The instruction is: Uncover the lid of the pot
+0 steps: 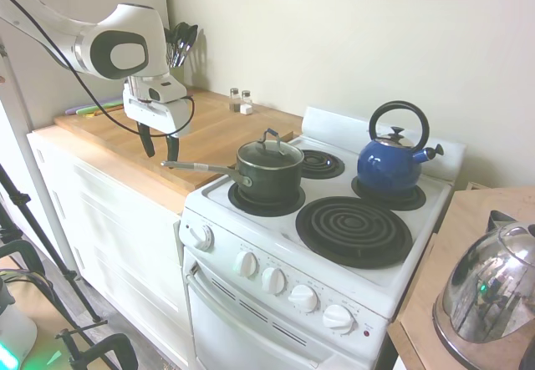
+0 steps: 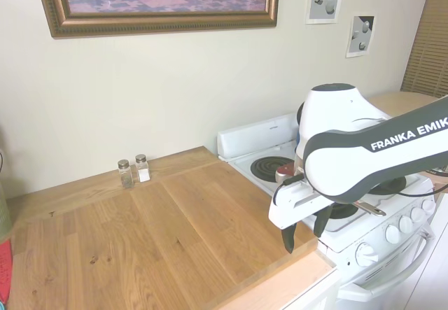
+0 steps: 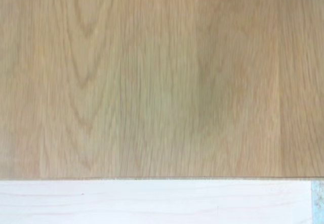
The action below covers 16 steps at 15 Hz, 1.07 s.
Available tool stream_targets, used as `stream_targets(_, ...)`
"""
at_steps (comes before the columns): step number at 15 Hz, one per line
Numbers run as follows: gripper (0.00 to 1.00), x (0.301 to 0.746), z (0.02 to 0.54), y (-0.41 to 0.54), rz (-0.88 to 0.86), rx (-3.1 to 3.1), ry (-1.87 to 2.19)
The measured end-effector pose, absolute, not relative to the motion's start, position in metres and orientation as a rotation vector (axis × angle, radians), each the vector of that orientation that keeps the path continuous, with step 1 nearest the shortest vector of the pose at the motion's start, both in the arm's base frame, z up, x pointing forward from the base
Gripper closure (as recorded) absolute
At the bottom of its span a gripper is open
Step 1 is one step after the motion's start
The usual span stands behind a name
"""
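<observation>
In the first exterior view a shiny steel kettle point(image 1: 491, 293) sits closest, cut off by the right edge on a wooden surface, so only part of its body shows. Next comes the white stove point(image 1: 276, 295) with its row of knobs. On its front left burner stands the pot point(image 1: 269, 178), dark grey-green, its long straight handle reaching out left over the edge of the wooden countertop point(image 1: 209, 140). The lid point(image 1: 269, 151) sits on the pot, covering it, with its arched loop handle upright on top. The front right burner point(image 1: 354, 230) is bare, and a blue kettle point(image 1: 390, 163) stands on the back right burner.

The gripper point(image 1: 160, 146) hangs above the countertop, to the left of the pot and near the tip of its handle, touching neither. Its two dark fingers point down with a clear gap between them and nothing held. In the second exterior view the gripper point(image 2: 304, 229) is seen from the other side, and the arm's white body hides nearly all of the pot and lid.

The wrist view shows only blurred wood grain and a pale strip along one edge; no task thing appears in it.

Farther back, two small shakers point(image 1: 240, 99) stand on the countertop by the wall, and dark utensils point(image 1: 180, 43) rise behind the arm, their holder hidden. A framed picture point(image 2: 157, 1) hangs above, cut off at the top.
</observation>
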<state>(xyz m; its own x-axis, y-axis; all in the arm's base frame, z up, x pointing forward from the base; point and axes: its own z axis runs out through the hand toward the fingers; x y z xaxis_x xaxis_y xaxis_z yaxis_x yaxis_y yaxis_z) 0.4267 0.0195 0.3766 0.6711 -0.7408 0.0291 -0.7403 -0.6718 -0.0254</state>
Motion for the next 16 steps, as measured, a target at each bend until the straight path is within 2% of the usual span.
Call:
stream_targets(4, 0.0, 0.431, 0.392, 0.015, -0.088, -2.811, 1.304)
stream_targets(7, 0.0, 0.422, 0.449, -0.022, -0.169, -2.612, 1.428)
stream_targets(9, 0.0, 0.413, 0.493, -0.067, -0.182, -2.444, 1.54)
stream_targets(11, 0.0, 0.421, 0.525, -0.116, -0.166, -2.28, 1.641)
stream_targets(13, 0.0, 0.447, 0.522, -0.153, -0.082, -2.147, 1.716)
stream_targets(16, 0.0, 0.497, 0.479, -0.193, 0.062, -2.071, 1.826)
